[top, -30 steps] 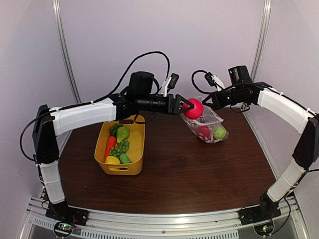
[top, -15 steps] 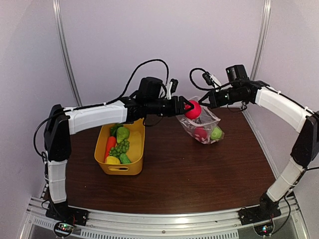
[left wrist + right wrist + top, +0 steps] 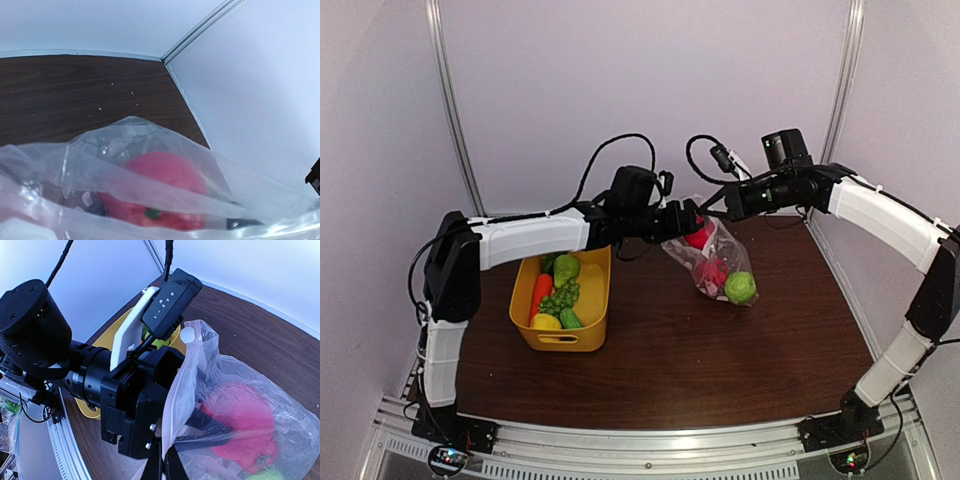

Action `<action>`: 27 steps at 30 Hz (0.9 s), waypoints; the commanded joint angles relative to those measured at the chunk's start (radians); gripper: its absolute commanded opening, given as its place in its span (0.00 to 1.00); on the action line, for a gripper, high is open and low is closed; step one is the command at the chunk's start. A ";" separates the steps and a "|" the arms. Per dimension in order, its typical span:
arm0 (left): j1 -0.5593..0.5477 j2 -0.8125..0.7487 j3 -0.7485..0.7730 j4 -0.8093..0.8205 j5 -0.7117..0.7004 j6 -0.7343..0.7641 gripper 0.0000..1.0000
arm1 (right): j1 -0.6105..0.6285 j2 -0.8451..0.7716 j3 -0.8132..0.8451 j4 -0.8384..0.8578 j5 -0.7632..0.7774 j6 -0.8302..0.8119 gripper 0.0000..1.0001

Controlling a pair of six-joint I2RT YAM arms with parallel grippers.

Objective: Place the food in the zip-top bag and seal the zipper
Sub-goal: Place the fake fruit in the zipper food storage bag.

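Brown table [image 3: 720, 360], right claw [image 3: 161, 466] pinching zip-top bag [image 3: 270, 375], left claw [image 3: 220, 431] inside by red apple [image 3: 247, 422] ( grip unclear)

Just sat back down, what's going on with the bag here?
The right gripper is shut on the mouth edge of the zip-top bag, holding it up. The left gripper reaches into the opening with a red apple; whether it has let go is unclear. A green apple lies at the bag's bottom, and more food sits in the yellow basket.
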 commanded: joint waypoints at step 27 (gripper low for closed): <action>0.078 -0.389 -0.177 -0.314 0.004 0.379 0.98 | -0.227 0.034 0.225 -0.109 0.427 -0.206 0.00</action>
